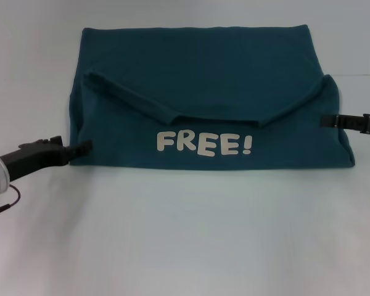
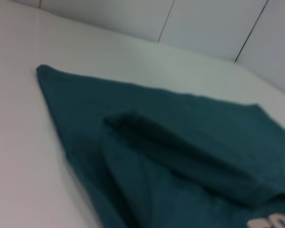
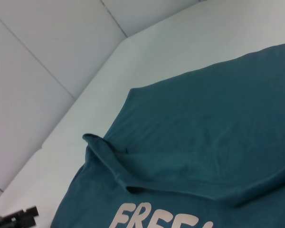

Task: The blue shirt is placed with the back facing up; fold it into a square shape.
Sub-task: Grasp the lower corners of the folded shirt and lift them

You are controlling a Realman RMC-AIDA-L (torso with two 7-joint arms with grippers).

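On the white table (image 1: 185,234), centre and toward the far side: the blue shirt (image 1: 203,74), folded into a wide rectangle. Near portion turned over, cream "FREE!" lettering (image 1: 205,143) showing just above the near edge. Upper rim of this turned flap dips in a shallow V at the middle and rises toward both side corners; plain back fabric shows behind it up to the far edge, which runs straight. Near edge straight, slightly rounded at the right corner. Side edges slope a little outward toward the near side.

Left gripper (image 1: 80,148): at the shirt's near left corner, fingertips spread open at the cloth edge; no fabric is pinched between them. Arm body extends off the left border.

Right gripper (image 1: 325,121): at the shirt's right side edge, partway between near and far corners; tip visible above the fabric, finger state cannot be told.

Open room: broad bare table in front of the near edge; narrower bare strips left, right and beyond the far edge.
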